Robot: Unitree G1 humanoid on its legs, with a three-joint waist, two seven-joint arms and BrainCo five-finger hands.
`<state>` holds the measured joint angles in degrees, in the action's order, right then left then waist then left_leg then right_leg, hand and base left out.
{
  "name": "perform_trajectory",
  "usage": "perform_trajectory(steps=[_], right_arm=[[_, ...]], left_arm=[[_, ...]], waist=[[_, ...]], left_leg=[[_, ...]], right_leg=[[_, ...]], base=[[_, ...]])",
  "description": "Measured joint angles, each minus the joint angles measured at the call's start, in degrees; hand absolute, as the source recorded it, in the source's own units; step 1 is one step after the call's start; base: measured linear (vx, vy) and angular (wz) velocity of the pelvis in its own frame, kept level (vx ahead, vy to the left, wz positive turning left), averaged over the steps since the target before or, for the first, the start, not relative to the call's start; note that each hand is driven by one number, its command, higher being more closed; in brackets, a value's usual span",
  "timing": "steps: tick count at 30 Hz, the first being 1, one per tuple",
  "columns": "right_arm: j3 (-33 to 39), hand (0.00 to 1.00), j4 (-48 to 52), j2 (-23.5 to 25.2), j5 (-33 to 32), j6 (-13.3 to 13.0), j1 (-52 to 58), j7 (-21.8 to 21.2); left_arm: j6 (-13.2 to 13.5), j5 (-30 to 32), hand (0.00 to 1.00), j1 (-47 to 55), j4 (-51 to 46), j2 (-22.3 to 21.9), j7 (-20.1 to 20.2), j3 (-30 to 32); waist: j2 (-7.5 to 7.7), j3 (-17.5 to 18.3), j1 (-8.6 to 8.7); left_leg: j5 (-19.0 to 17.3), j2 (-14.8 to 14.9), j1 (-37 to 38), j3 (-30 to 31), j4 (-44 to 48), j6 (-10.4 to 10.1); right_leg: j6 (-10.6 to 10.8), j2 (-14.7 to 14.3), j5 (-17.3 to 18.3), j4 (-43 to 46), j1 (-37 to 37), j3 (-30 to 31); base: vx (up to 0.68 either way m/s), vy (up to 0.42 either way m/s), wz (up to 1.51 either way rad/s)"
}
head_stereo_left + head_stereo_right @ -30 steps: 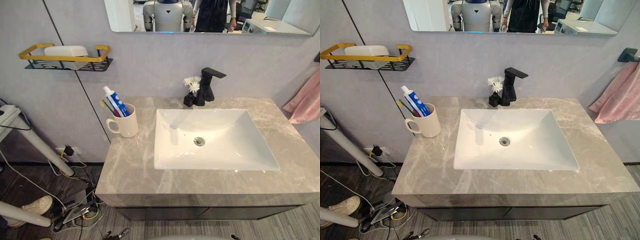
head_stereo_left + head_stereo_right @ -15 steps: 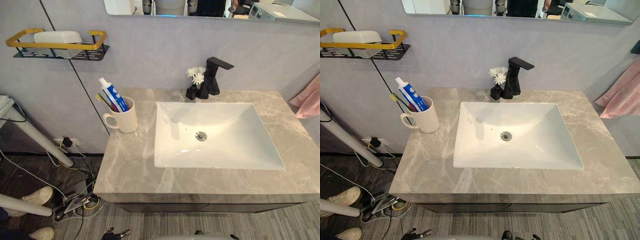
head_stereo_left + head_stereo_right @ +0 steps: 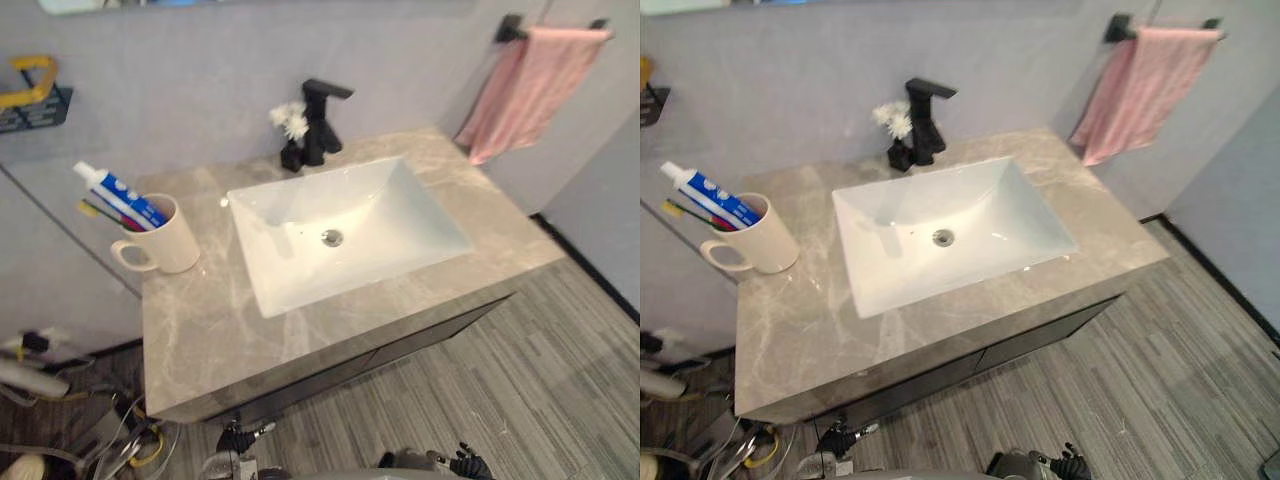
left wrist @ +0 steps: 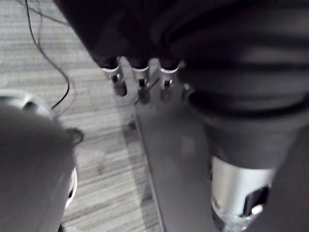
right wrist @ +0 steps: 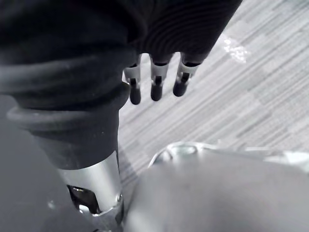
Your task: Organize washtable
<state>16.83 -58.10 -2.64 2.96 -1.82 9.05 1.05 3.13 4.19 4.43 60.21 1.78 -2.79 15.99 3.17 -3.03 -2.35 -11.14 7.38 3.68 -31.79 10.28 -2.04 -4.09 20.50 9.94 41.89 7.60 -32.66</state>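
Marble counter (image 3: pixel 200 330) ahead; left hand (image 4: pixel 141 87) and right hand (image 5: pixel 156 84) hang loose, holding nothing; I'd square up before reaching the mug (image 3: pixel 172 248)

Both eye views look steeply down from in front of the worktop (image 3: pixel 200 325), a little apart, sharing its sink (image 3: pixel 290 265), tap (image 3: pixel 318 120) and the towel (image 3: pixel 520 85). Each wrist view sits very close behind its own hand, the left hand (image 4: pixel 141 83) and the right hand (image 5: pixel 155 81), facing the floor (image 5: pixel 251 96) beyond it.
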Motion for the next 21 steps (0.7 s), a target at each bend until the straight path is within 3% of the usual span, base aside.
perform_trajectory(steps=[1, 2, 3, 4, 5, 6, 7, 8, 9, 11, 12, 15, 16, 17, 19, 20, 21], right_arm=[[-0.15, 0.00, -1.19, 0.09, 0.00, 0.02, -0.95, -0.02], [-1.62, 0.00, -2.40, -0.41, 0.18, 0.16, -3.51, -0.09], [-2.79, 0.00, -2.41, -0.81, 0.86, -0.02, -4.18, -0.09], [-5.41, 0.00, -3.08, -1.17, 2.20, -0.07, -6.53, -0.07], [-6.26, 0.00, -3.86, -1.95, 2.64, 0.12, -7.60, -0.11], [-7.12, 0.00, -4.52, -3.25, 3.75, 0.46, -8.96, -0.11], [-9.62, 0.00, -4.55, -3.32, 5.66, 0.64, -9.41, -0.21], [-11.10, 0.00, -4.58, -3.11, 6.62, 0.65, -9.21, -0.43], [-13.49, 0.00, -4.58, -2.20, 8.28, 0.55, -8.61, -1.08], [-16.46, 0.00, -4.59, -2.08, 8.96, 0.15, -8.79, -1.33], [-18.23, 0.00, -4.85, -2.95, 9.00, -0.27, -9.78, -1.31], [-19.07, 0.00, -6.21, -4.21, 10.11, -0.99, -10.83, -1.27], [-19.04, 0.00, -6.41, -4.74, 10.17, -1.00, -11.01, -1.28], [-19.03, 0.00, -6.53, -5.21, 10.17, -0.98, -10.83, -1.25], [-18.86, 0.00, -7.04, -6.91, 10.18, -0.88, -10.82, -1.24], [-18.48, 0.00, -7.05, -7.06, 10.26, -0.91, -10.95, -1.23], [-17.18, 0.00, -7.04, -6.88, 10.80, -1.04, -11.03, -1.23]], left_arm=[[0.03, -0.33, 0.00, 0.14, -0.09, 0.18, 0.02, 0.28], [0.01, -1.38, 0.00, -0.08, 0.17, 0.69, -0.01, 2.58], [-0.18, -1.43, 0.00, -0.05, 1.01, 0.73, 0.04, 2.70], [-0.06, -1.74, 0.00, 0.17, 1.36, 1.07, 0.10, 2.20], [0.01, -1.83, 0.00, 0.23, 1.47, 0.89, 0.10, 2.07], [0.00, -1.83, 0.00, 0.26, 1.79, 0.17, 0.12, 1.79], [-0.24, -1.90, 0.00, -0.17, 2.33, 0.87, 0.12, 1.60], [-0.20, -1.83, 0.00, -0.20, 2.28, 1.55, 0.10, 1.52], [-0.23, -1.74, 0.00, 0.40, 2.39, 2.46, 0.01, 1.61], [-0.21, -1.30, 0.00, 2.00, 2.31, 3.21, 0.02, 1.83], [-0.32, -1.26, 0.00, 3.38, 2.36, 2.55, -0.03, 1.52], [-0.36, -1.19, 0.00, 3.52, 2.44, 2.18, -0.15, -0.33], [-0.35, -0.83, 0.00, 3.46, 2.42, 2.28, -0.11, -0.64], [-0.34, -0.60, 0.00, 3.51, 2.41, 2.26, -0.11, -0.69], [-0.06, 0.01, 0.00, 3.48, 2.27, 1.80, -0.07, -0.65], [-0.02, 0.01, 0.00, 3.38, 2.13, 1.80, -0.04, -0.61], [0.17, 0.04, 0.00, 3.54, 2.08, 1.79, -0.03, -0.59]], waist=[[0.63, 0.37, -0.18], [0.72, 0.90, -0.66], [-0.59, 1.18, -1.59], [-0.96, 1.35, -1.88], [-1.82, 1.43, -1.92], [-2.82, 0.99, -1.79], [-2.46, 0.27, -1.19], [-1.91, -0.06, -1.30], [-1.55, -0.17, -1.49], [-1.42, -1.20, -1.58], [-2.65, -1.49, -1.72], [-3.41, -2.31, -1.62], [-3.43, -2.71, -1.63], [-3.54, -2.78, -1.64], [-3.65, -3.01, -1.45], [-3.52, -3.24, -1.63], [-3.32, -3.43, -1.70]], left_leg=[[-0.03, -0.23, -0.14, -1.83, 0.67, -0.03], [-0.09, 0.42, -1.38, -4.25, 3.10, 0.00], [0.45, 2.32, -3.13, -5.21, 4.90, 0.92], [0.80, 0.62, -4.41, -3.61, 1.14, 1.99], [3.39, 0.44, -4.20, -3.19, -2.34, 2.61], [2.98, 1.47, -3.08, -5.40, -2.13, -0.33], [2.68, 2.45, -2.73, -7.88, 0.89, -0.94], [2.46, 3.40, -2.60, -8.48, 3.31, -1.17], [2.12, 7.88, -2.89, -8.62, 11.10, -1.65], [0.42, 12.70, -4.80, -5.37, 20.86, -0.89], [-1.95, 11.73, -7.20, 8.00, 23.71, -0.69], [-4.55, 3.86, -9.82, 29.99, 21.42, -4.78], [-4.98, 0.59, -10.42, 35.27, 19.81, -5.47], [-4.92, -0.77, -10.87, 37.38, 18.95, -5.57], [-4.81, -6.84, -12.25, 47.84, 14.01, -5.68], [-4.73, -7.97, -12.71, 49.80, 13.64, -5.59], [-4.54, -9.70, -12.90, 52.20, 13.70, -5.26]], right_leg=[[0.61, 1.27, 0.30, -1.21, -0.31, -2.11], [0.00, -1.00, 0.21, -5.77, 0.34, -5.62], [-0.22, -4.92, -1.25, -13.09, -0.49, -5.01], [2.37, -9.19, -4.04, -26.20, -1.86, -0.95], [3.11, -10.20, -3.56, -28.54, -1.92, -0.26], [5.46, -10.27, -0.89, -27.41, -0.93, -0.11], [5.49, -9.02, 0.07, -24.60, 0.26, 0.08], [5.51, -9.56, -0.33, -24.82, 0.10, 1.01], [4.33, -13.19, -1.46, -27.66, -1.59, 4.63], [2.75, -17.05, -2.44, -29.54, -3.71, 9.12], [1.92, -20.61, -2.86, -30.24, -3.94, 14.16], [0.91, -25.31, -4.71, -32.41, -4.37, 23.36], [1.00, -26.64, -5.43, -33.24, -4.70, 27.79], [1.09, -27.10, -5.53, -33.75, -4.71, 29.72], [1.19, -29.22, -7.65, -35.57, -4.31, 41.11], [1.16, -29.73, -8.55, -36.23, -4.27, 44.77], [1.84, -30.47, -10.04, -37.70, -4.20, 52.33]], base=[[-0.05, -0.088, -1.67], [-0.06, -0.140, -1.93], [-0.18, -0.211, -2.70], [-0.22, -0.201, -2.17], [-0.24, -0.226, -2.04], [-0.13, -0.188, -1.37], [-0.09, -0.173, -1.18], [-0.05, -0.215, -1.18], [-0.08, -0.301, -1.22], [-0.04, -0.305, -1.56], [-0.02, -0.183, -1.91], [-0.01, -0.093, -1.92], [0.03, -0.079, -2.02], [0.03, -0.031, -2.04], [0.09, 0.047, -2.21], [0.14, 0.106, -2.52], [0.10, 0.122, -2.10]])
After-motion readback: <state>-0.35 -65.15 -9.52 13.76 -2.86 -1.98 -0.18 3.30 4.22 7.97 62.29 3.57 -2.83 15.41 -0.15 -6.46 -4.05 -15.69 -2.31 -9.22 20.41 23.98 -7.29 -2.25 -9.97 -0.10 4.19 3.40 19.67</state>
